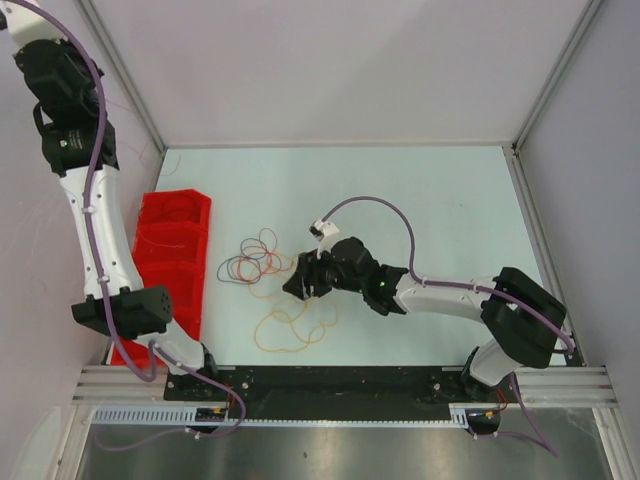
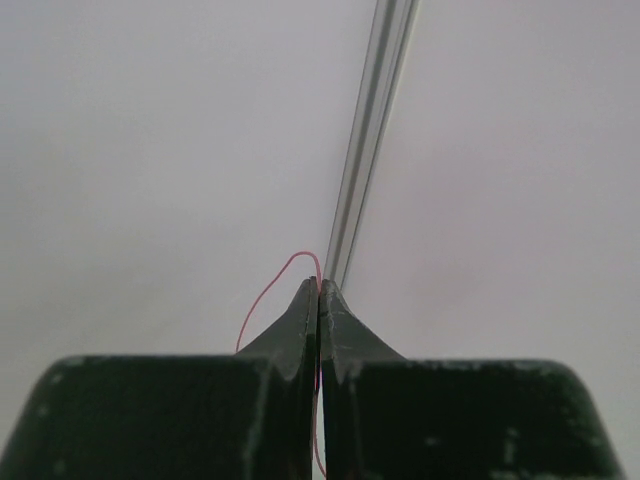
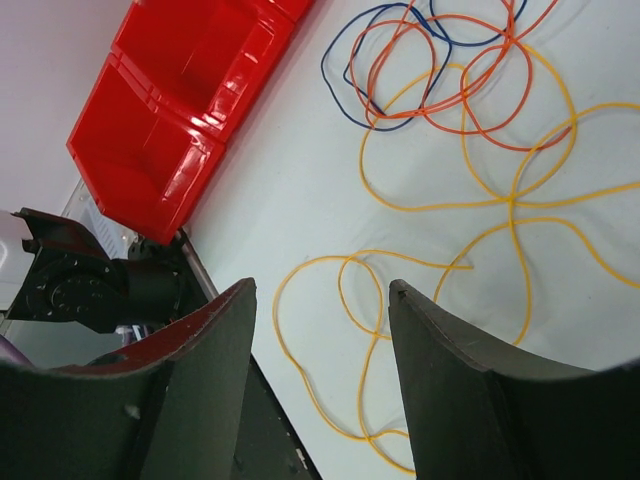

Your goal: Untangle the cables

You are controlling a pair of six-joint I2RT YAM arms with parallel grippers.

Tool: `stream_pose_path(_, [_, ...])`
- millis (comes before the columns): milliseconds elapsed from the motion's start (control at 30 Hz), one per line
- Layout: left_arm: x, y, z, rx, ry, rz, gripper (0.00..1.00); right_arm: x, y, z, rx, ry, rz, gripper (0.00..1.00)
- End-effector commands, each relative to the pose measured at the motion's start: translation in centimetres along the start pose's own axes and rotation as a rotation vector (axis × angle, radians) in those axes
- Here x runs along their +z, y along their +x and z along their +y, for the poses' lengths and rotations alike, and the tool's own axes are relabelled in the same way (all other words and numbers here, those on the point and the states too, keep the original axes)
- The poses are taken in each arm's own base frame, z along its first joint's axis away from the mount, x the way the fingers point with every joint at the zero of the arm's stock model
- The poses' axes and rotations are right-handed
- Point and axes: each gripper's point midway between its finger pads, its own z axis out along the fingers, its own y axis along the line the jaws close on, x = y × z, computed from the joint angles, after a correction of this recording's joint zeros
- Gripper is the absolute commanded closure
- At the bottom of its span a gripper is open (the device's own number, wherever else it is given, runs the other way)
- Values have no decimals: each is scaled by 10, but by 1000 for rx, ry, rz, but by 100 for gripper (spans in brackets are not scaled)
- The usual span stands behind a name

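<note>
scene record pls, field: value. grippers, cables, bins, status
left gripper: shut on a thin red cable, held up off the table
right gripper: open, low over yellow cable loops, gripping nothing
cable tangle: orange, blue and yellow loops overlapping on the table
red bins: left of the tangle
status: cables not yet separated

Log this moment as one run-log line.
left jaws: shut on red cable, raised | right jaws: open over yellow cable | tangle: on table beside bins
</note>
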Motion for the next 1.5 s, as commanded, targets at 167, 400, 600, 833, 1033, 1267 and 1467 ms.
stream_pose_path(167, [-24, 52, 32, -6, -42, 44, 100, 5, -10, 8, 45, -60, -28, 40])
stream_pose_path(400, [-56, 99, 46, -34, -47, 138, 100, 1, -9, 16, 54, -71, -20, 40])
stream_pose_path(600, [-94, 102, 51, -59, -27, 132, 100, 0, -3, 19, 48, -63, -6, 40])
stream_pose_path(833, [-131, 74, 65, -65, -58, 63, 100, 0, 3, 29, 37, -73, -3, 40])
stream_pose_path(1033, [-139, 80, 69, -59, -69, 74, 100, 0, 10, 35, 36, -78, 10, 40])
stream_pose_path(1267, [-123, 94, 67, -37, -71, 106, 100, 1, 17, 39, 37, -79, 24, 40])
stream_pose_path(1467, [-104, 130, 61, -39, -58, 173, 100, 2, 14, 42, 35, -85, 9, 39])
